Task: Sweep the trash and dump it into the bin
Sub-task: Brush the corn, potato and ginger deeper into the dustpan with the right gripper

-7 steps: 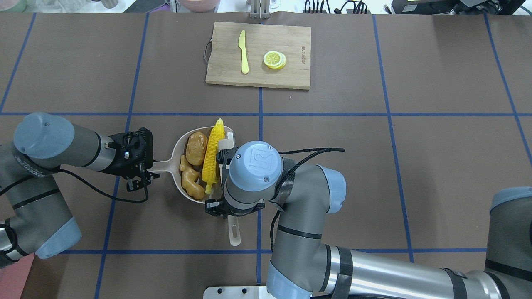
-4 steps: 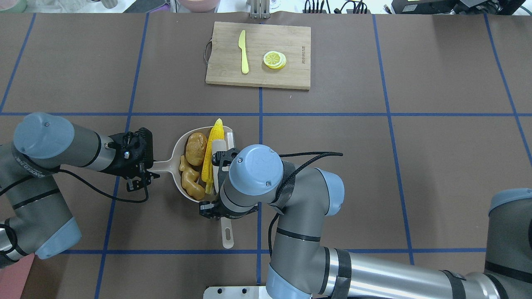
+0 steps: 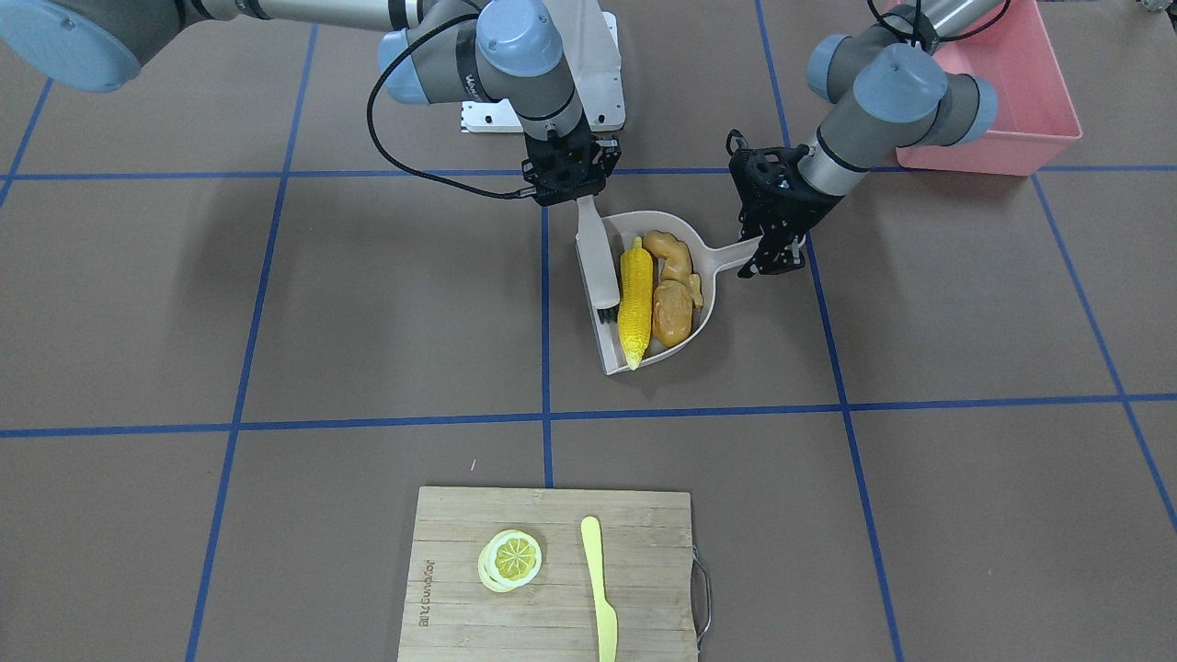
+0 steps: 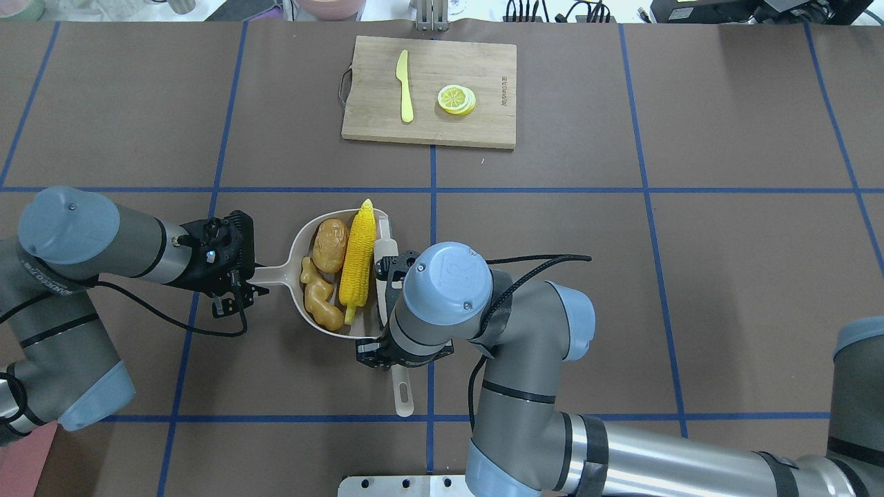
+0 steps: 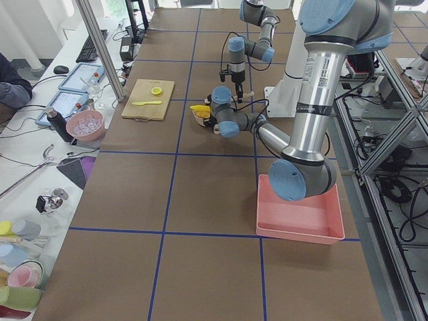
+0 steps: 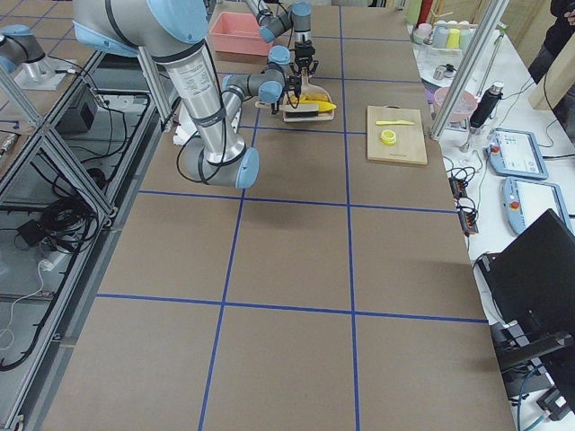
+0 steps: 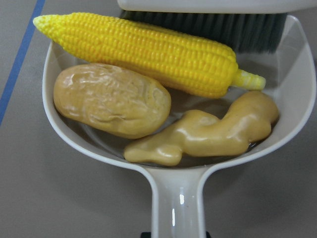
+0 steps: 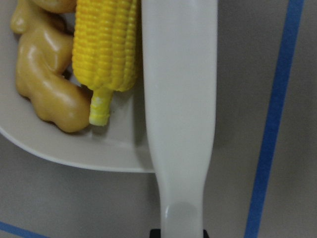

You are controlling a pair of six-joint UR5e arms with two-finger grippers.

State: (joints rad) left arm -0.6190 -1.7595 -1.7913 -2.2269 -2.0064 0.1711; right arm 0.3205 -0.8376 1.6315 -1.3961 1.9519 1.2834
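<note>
Near the middle of the brown surface (image 4: 621, 276), close to the robot's side, a beige dustpan (image 4: 275, 275) lies flat with all three pieces of trash inside it. The yellow corn cob (image 4: 359, 262) lies lengthwise just inside the pan's straight open edge. The glossy brown potato-like lump (image 4: 329, 245) and the tan ginger root (image 4: 319, 300) lie behind it against the curved back wall, the ginger nearer the robot. The left pincer (image 4: 248, 279) is clamped on the end of the dustpan's handle, which runs straight into it in the left wrist view. The right pincer (image 3: 577, 195) is closed around the handle of a pale brush (image 3: 598, 262). The brush lies along the pan's open edge, and its dark bristles (image 7: 213, 29) press against the side of the corn (the wrist view shows no gap between them). The pink bin (image 3: 998, 152) stands well apart from the dustpan, off to the robot's left and back beside its base; nothing shows inside the part of it that is in view. On the far side of the surface lies a wooden cutting board (image 4: 483, 124), carrying a yellow knife (image 4: 405, 86) and a lemon slice (image 4: 456, 99) side by side and apart from each other.
</note>
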